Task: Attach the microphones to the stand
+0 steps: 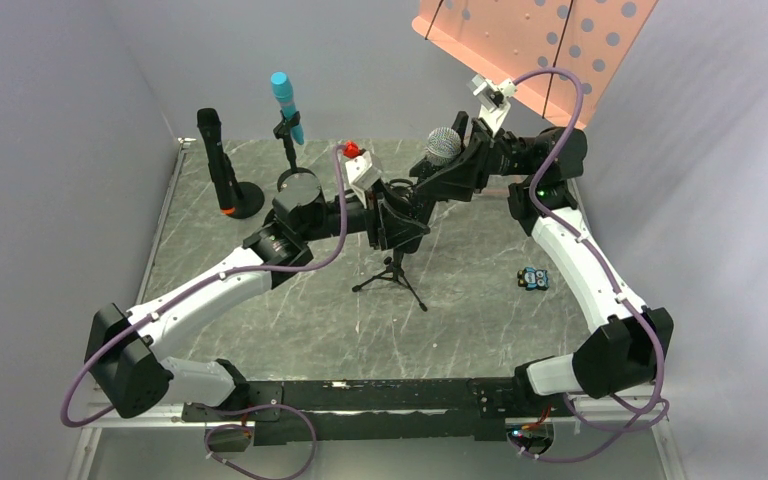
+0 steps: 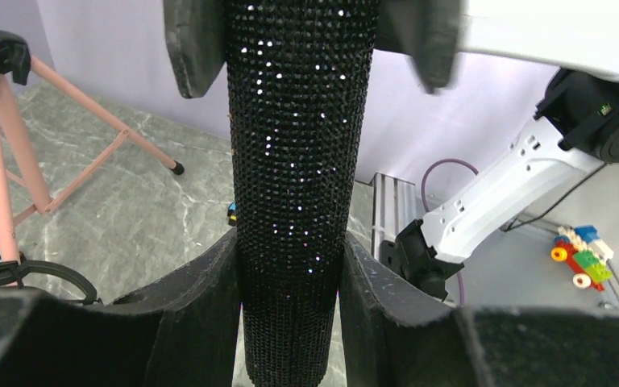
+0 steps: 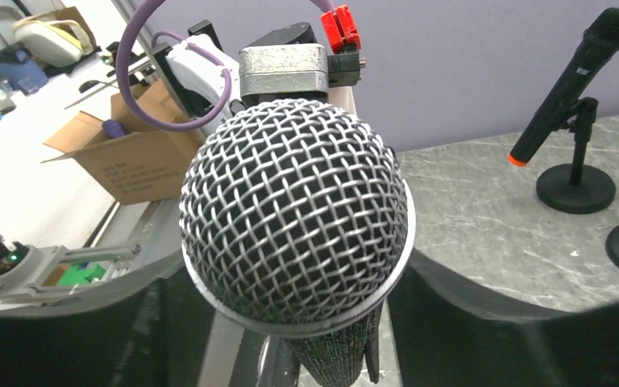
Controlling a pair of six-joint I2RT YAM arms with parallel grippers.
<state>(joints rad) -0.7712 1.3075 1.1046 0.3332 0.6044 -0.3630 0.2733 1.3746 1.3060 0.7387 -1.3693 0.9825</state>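
Hands from both arms meet on the black mic with the silver mesh head (image 3: 294, 214), which hangs tilted in the air over the tripod stand (image 1: 393, 275) in the middle of the worktop (image 1: 340, 330), its head pointing up and toward the far right. The left hand (image 2: 290, 274) is closed narrow on the lower part of the glittery body, a finger pressed against each side. The right hand (image 2: 302, 40) is closing on the same body higher up, just under the head. Whether the shaft already sits in the stand's clip cannot be told, as the hands hide it. The cyan-blue mic (image 1: 287, 105) and the black mic with the orange end (image 1: 220, 160) stand mounted on their own stands at the far left. This mic looks rigid and probably top-heavy, with the metal mesh carrying most of the weight. The studded barrel should give good friction, so the body is the place to hold. The mesh could dent, and the light tripod may tip if pushed sideways.
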